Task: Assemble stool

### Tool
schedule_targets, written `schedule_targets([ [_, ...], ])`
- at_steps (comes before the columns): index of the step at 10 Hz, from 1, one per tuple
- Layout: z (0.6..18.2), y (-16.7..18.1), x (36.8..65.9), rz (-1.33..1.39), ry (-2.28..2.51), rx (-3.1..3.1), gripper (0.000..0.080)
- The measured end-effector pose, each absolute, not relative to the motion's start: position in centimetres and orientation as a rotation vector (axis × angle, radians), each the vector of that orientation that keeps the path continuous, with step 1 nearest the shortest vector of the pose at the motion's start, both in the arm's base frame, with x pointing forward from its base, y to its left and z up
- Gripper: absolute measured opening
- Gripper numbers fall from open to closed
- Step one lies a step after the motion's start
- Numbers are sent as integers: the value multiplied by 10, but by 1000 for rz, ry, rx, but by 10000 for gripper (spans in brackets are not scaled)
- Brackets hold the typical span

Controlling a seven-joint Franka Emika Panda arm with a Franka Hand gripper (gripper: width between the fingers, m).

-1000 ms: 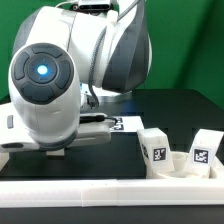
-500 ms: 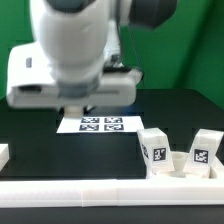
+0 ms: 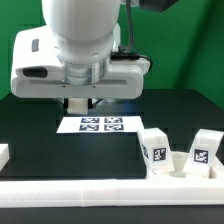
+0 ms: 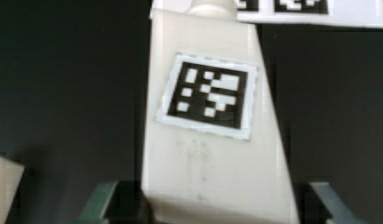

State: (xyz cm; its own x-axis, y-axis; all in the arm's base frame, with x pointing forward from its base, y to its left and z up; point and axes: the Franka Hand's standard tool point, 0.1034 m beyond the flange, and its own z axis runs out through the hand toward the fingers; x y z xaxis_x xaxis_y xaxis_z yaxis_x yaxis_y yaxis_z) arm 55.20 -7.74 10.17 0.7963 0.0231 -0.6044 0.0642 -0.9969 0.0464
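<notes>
Pressure is applied by the two-finger gripper (image 4: 214, 205), whose dark fingertips (image 4: 111, 200) are closed against both sides of a long blocky white plastic leg (image 4: 202, 160) of the stool, so that this leg is pinched between them over the black table (image 4: 63, 90). The leg is held clear of the table. A square black-and-white marker tag (image 4: 209, 95), printed with a pattern of blocky cells inside a white border, is carried on the leg's broad face. Beyond the leg's far end, an edge of the thin flat white marker board (image 4: 286, 8) is seen. In the exterior view the same board (image 3: 100, 124) lies flat on the table under the bulky white robot arm (image 3: 75, 50), its tags set side by side. Near the exterior view's right, two further white blocky legs (image 3: 155, 148) (image 3: 203, 150) stand upright, each with one tag turned toward the camera. A low white part (image 3: 180, 165) sits between them; what it is cannot be told. A long white border rail (image 3: 100, 190) runs along the front edge, and a small white piece (image 3: 3, 155) is cut off at the exterior view's left.
</notes>
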Motion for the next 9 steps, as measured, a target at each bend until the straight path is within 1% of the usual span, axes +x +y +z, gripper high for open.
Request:
schedule_targets([
  [1,103,-75,556,-847,47,2963,324],
  [2,106,-66,552,-760,-23,3018,324],
  [3,112,-55,548,-733,-96,3036,324],
  [5,126,-36,563,-502,-137,3084,324],
  [6,131,-34,568,-426,-110,3085,324],
  [8,129,-35,580,-179,-106,3104,324],
  [9,128,-35,579,-76,-104,3107,324],
])
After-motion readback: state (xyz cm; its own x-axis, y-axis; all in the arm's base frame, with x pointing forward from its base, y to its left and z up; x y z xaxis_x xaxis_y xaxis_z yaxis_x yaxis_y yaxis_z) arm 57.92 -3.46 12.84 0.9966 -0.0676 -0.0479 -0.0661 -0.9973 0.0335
